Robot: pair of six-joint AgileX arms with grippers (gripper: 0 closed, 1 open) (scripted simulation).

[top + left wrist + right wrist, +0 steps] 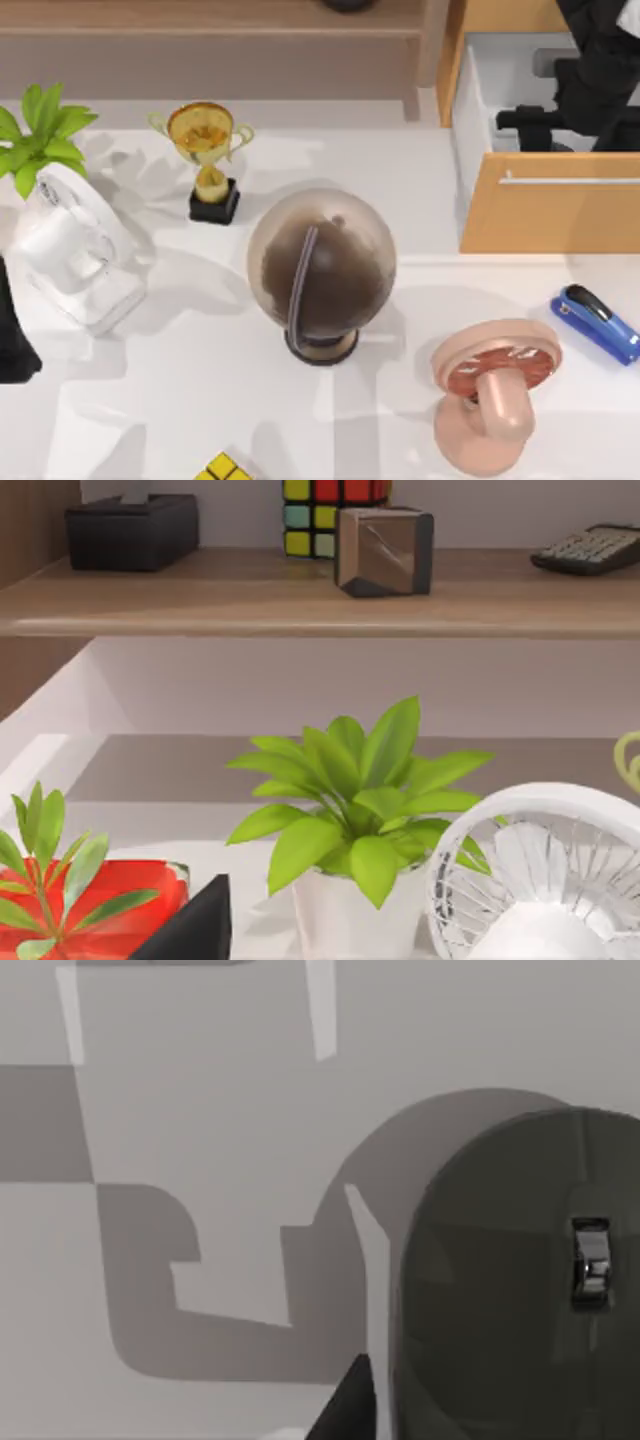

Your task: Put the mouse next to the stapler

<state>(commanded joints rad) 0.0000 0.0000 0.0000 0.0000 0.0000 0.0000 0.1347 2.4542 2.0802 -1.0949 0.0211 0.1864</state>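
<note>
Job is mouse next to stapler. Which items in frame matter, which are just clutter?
Job items:
- mouse, close under the right wrist camera
- stapler, blue, at the table's right edge

Clutter:
- globe
- pink fan
- trophy
- white fan
- potted plant
- open drawer

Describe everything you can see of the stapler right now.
The stapler is bright blue with a black top arm, elongated, plastic-looking. It lies flat on the white table near the top view's right edge, angled diagonally, below the wooden drawer unit and to the right of the pink fan. It looks closed. Nothing touches it besides the table; the fan stands apart from it.
</note>
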